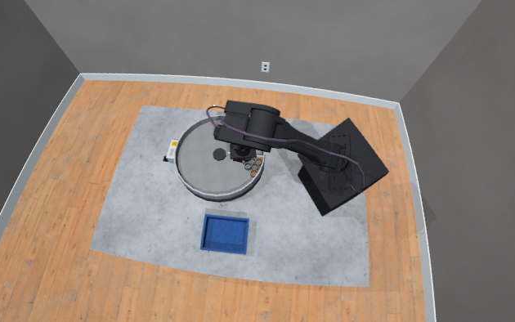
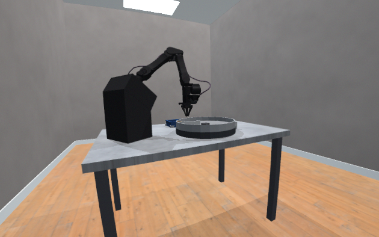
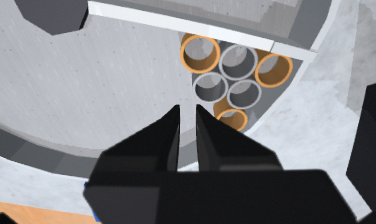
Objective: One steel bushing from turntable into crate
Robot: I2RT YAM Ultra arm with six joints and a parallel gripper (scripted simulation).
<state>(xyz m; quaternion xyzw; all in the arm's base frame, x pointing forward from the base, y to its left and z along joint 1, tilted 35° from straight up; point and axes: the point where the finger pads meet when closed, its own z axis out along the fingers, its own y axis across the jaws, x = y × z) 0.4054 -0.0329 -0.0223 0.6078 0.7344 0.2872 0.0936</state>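
The grey turntable [image 1: 220, 163] holds a tight cluster of bushings [image 1: 253, 165] against its rim on the side nearest the arm's base. In the wrist view there are three steel bushings [image 3: 238, 61] [image 3: 210, 86] [image 3: 244, 93] and three brass ones [image 3: 200, 53] [image 3: 273, 70] [image 3: 232, 119], all standing upright. My gripper [image 3: 188, 112] hovers above the turntable just short of the cluster, pointing down, with its fingers nearly together and nothing between them. It also shows in the side view [image 2: 186, 113], above the rim. The blue crate [image 1: 225, 234] sits on the table apart from the turntable and holds no bushing.
A dark hub [image 1: 219, 154] sits at the turntable's centre. The turntable has a raised rim [image 2: 206, 127]. The arm's black base block [image 1: 341, 165] stands to one side. A small white box [image 1: 172, 149] is fixed at the turntable's far edge.
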